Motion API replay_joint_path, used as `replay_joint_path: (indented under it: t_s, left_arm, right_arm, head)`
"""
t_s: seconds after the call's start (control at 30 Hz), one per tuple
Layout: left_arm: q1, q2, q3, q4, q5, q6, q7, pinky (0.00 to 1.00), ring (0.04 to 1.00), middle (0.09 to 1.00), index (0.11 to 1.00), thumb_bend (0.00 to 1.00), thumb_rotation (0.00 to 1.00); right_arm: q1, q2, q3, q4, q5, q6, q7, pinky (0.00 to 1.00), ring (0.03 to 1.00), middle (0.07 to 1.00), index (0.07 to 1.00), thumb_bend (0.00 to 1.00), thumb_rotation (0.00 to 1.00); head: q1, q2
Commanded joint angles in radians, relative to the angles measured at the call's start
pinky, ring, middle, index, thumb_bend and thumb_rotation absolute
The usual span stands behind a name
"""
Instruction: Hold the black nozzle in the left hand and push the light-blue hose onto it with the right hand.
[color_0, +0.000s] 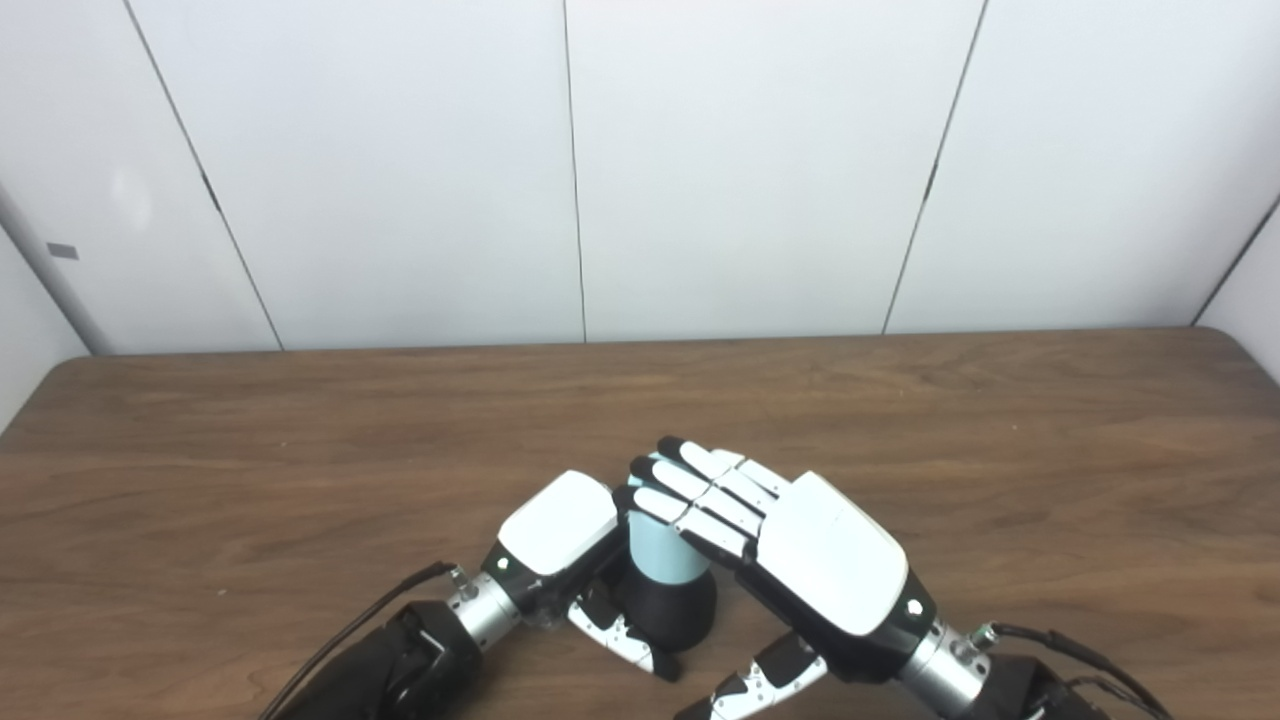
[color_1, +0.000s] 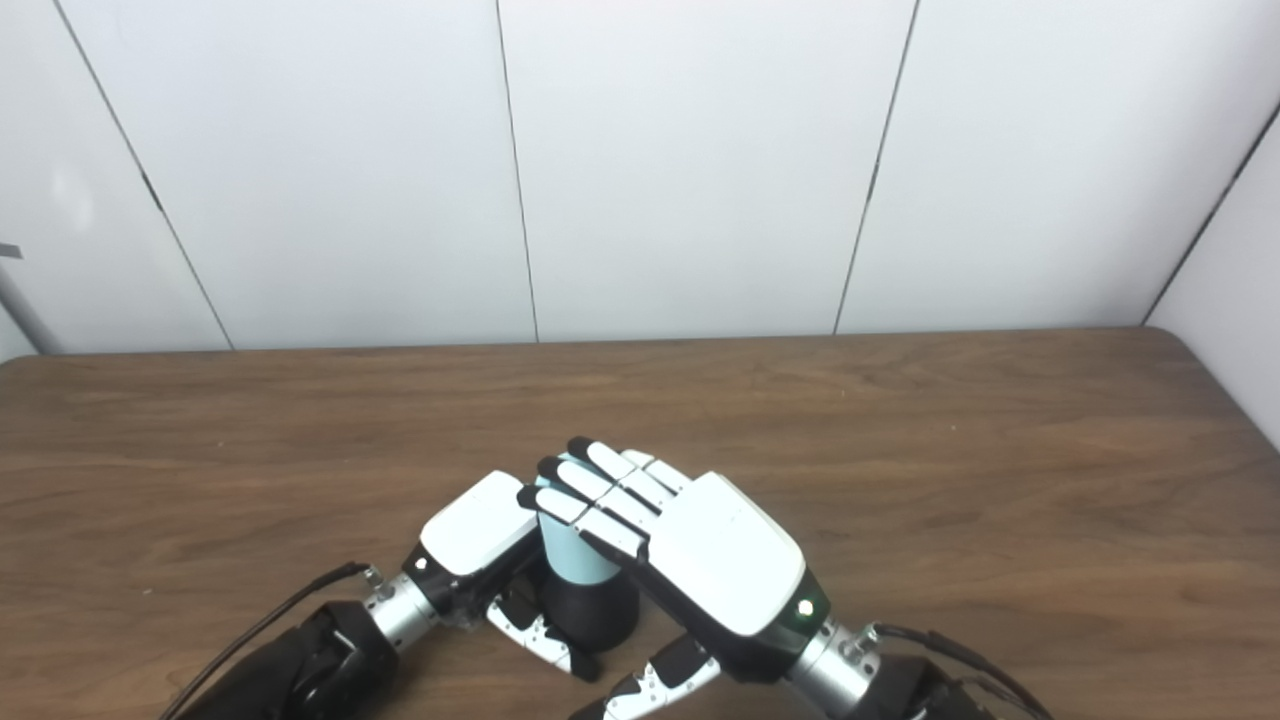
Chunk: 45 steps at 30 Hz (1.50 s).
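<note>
The black nozzle (color_0: 668, 607) stands upright on the table near the front edge. The light-blue hose (color_0: 660, 550) sits on top of it as a short upright cylinder. My left hand (color_0: 558, 522) wraps around the pair from the left, its thumb curling across the nozzle's front and its fingers hidden behind. My right hand (color_0: 790, 540) comes in from the right with its fingers stretched flat over the hose's top end. Its thumb hangs apart, low by the table's front edge, so it does not grip the hose. The joint between hose and nozzle shows at the front.
The brown wooden table (color_0: 900, 430) stretches wide to the back and both sides. White wall panels (color_0: 740, 170) rise behind its far edge. Black cables (color_0: 350, 625) trail from both wrists near the front edge.
</note>
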Motion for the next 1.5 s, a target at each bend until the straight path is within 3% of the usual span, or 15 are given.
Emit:
replay_joint_path:
  t_s: [0.0, 0.33, 0.53, 0.73, 1.47]
  left_arm:
    - [0.158, -0.007, -0.087, 0.087, 0.045, 0.01, -0.09, 0.14, 0.181, 0.255, 0.482, 0.52, 0.04]
    - [0.155, -0.01, -0.087, 0.101, 0.046, 0.003, -0.079, 0.13, 0.168, 0.242, 0.482, 0.52, 0.04]
    - [0.154, -0.009, -0.089, 0.093, 0.045, 0.014, -0.098, 0.14, 0.174, 0.245, 0.481, 0.52, 0.04]
    - [0.15, -0.004, -0.096, 0.079, 0.031, 0.027, -0.159, 0.17, 0.207, 0.277, 0.482, 0.51, 0.04]
    - [0.145, -0.006, -0.099, 0.087, 0.013, 0.027, -0.18, 0.18, 0.222, 0.295, 0.483, 0.52, 0.04]
  right_arm:
    - [0.062, -0.047, 0.049, 0.038, -0.017, -0.003, 0.139, 0.84, 0.907, 0.911, 0.871, 0.81, 0.75]
    - [0.065, -0.052, 0.053, 0.034, -0.025, -0.006, 0.131, 0.84, 0.902, 0.907, 0.86, 0.8, 0.73]
    - [0.064, -0.055, 0.054, 0.034, -0.037, -0.011, 0.127, 0.83, 0.895, 0.898, 0.854, 0.79, 0.72]
    - [0.065, -0.056, 0.055, 0.038, -0.045, -0.016, 0.117, 0.83, 0.895, 0.898, 0.854, 0.79, 0.71]
    - [0.07, -0.058, 0.055, 0.036, -0.044, -0.008, 0.127, 0.85, 0.9, 0.903, 0.86, 0.79, 0.72]
  head:
    - [0.0, 0.0]
    - [-0.002, -0.001]
    - [-0.002, -0.001]
    - [-0.002, -0.001]
    - [-0.001, -0.005]
